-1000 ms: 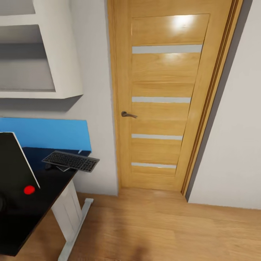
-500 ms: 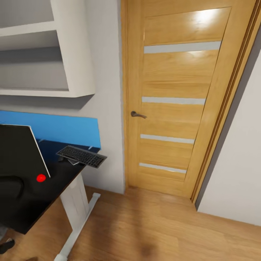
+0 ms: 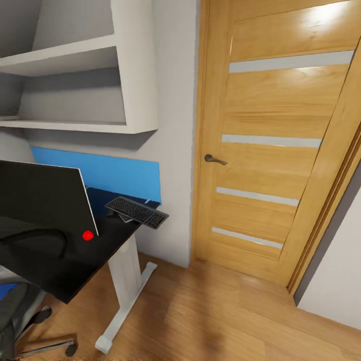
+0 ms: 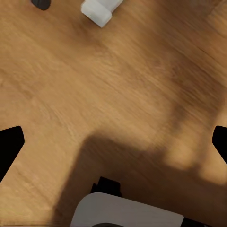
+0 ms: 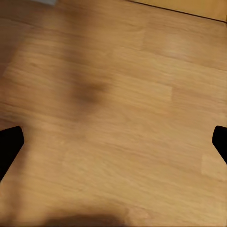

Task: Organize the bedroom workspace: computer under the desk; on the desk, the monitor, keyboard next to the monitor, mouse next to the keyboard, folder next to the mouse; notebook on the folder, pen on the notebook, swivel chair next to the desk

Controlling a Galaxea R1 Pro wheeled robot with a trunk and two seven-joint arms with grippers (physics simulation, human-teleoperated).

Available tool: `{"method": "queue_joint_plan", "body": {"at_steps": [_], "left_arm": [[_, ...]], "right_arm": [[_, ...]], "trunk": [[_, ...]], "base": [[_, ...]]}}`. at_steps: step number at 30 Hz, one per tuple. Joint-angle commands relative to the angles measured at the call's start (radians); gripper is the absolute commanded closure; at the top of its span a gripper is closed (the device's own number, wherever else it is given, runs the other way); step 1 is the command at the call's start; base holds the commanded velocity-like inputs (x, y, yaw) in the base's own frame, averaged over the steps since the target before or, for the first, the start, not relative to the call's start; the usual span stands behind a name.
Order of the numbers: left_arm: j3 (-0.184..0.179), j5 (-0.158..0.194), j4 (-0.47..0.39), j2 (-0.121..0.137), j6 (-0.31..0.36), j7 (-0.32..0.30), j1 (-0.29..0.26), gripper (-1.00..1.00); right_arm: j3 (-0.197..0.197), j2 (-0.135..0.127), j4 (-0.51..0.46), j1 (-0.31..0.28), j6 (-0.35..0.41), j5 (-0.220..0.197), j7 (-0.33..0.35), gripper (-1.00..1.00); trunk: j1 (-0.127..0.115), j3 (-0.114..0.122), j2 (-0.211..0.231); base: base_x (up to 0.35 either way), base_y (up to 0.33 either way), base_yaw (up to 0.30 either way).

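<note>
The black-topped desk (image 3: 65, 271) stands at the left on a white leg (image 3: 125, 281). The black monitor (image 3: 42, 195) rises on it, with a red dot at its lower right corner. Beyond it the keyboard (image 3: 136, 211) lies at the desk's right end, slightly over the edge. A small dark lump (image 3: 110, 213) at its left end may be the mouse. The swivel chair (image 3: 20, 306) sits low left, with a bright blue patch of the folder (image 3: 6, 292) on its seat. My left gripper (image 4: 114, 144) and right gripper (image 5: 114, 144) hang open over bare floor. Computer, notebook and pen are out of view.
A closed wooden door (image 3: 271, 145) with a lever handle (image 3: 214, 159) fills the right. White wall shelves (image 3: 90, 90) hang above the desk, over a blue wall panel (image 3: 110, 173). The desk's white foot (image 4: 97, 10) lies near my left gripper. Light wood floor (image 3: 210, 311) spreads before the door.
The camera has swung left, so the door slid right in the picture. More of the desk and monitor show, and the swivel chair with its blue patch has come into view.
</note>
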Motion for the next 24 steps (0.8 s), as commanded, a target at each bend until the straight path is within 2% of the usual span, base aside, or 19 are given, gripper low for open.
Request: {"method": "queue_joint_plan", "body": {"at_steps": [1, 24], "left_arm": [[0.001, 0.001, -0.002, 0.000, 0.000, 0.000, 0.001, -1.00], [0.001, 0.000, -0.002, 0.000, -0.001, 0.001, 0.000, -1.00]], "right_arm": [[-0.001, 0.000, 0.000, -0.001, -0.003, 0.000, -0.002, -1.00], [-0.001, 0.000, -0.002, -0.001, -0.003, -0.002, -0.002, -1.00]], "trunk": [[0.000, -0.001, 0.000], [0.000, -0.001, 0.000]], "base": [[0.000, 0.000, 0.288], [0.000, 0.000, 0.288]]}}
